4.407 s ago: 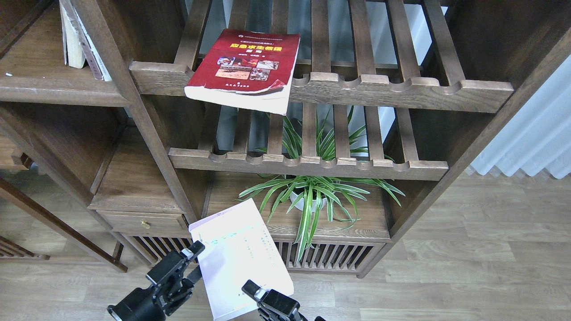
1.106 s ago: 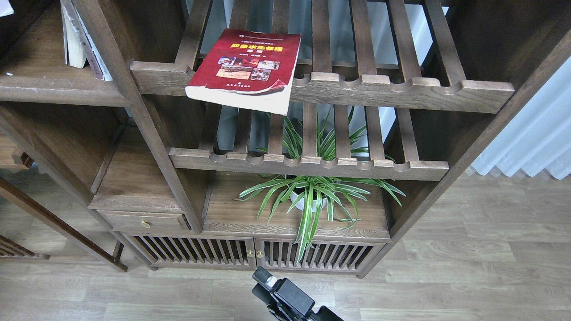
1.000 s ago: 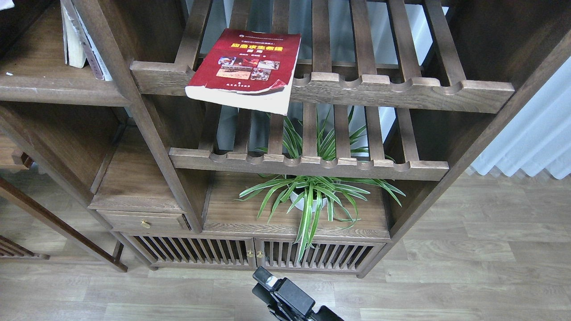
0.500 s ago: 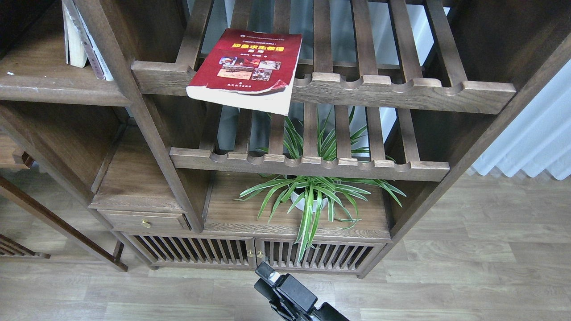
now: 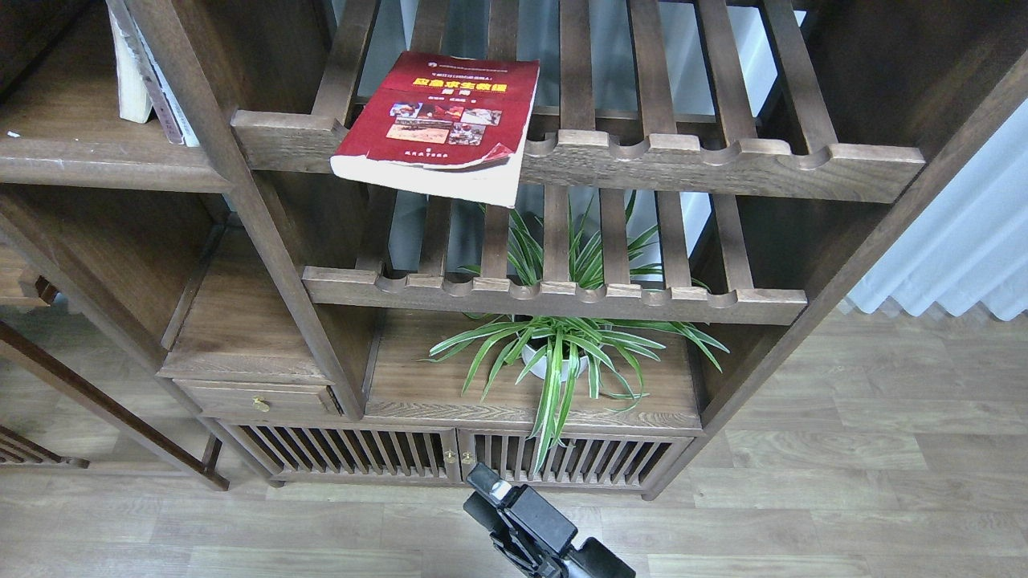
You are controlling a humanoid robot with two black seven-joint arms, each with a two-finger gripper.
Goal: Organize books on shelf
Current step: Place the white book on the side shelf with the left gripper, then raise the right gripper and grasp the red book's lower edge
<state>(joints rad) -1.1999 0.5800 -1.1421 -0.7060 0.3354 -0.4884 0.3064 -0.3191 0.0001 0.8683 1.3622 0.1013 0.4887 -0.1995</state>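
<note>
The red book [image 5: 438, 120] with a yellow title and photos lies flat on the upper slatted rack [image 5: 683, 156], its near edge hanging over the front rail. The shelf [image 5: 88, 156], a solid dark-brown board, is at the upper left. Two books [image 5: 148, 76] stand upright on it by the post; only their page edges and spines show, so I cannot tell which they are. The white book's cover and the dark-grey book are not identifiable. My right gripper [image 5: 499, 491] is low at the bottom centre, far below the red book, dark and end-on. My left gripper is out of view.
A second slatted rack [image 5: 554, 293] sits below the first. A potted spider plant [image 5: 558, 353] stands on the cabinet top [image 5: 426, 393] under it. A small drawer [image 5: 257, 397] is at the left. Wooden floor [image 5: 843, 482] lies in front, a white curtain [image 5: 964, 241] at the right.
The left arm and the white book it held 4.4 s ago have left the view. The right gripper has shifted slightly to the right. The red book has not moved.
</note>
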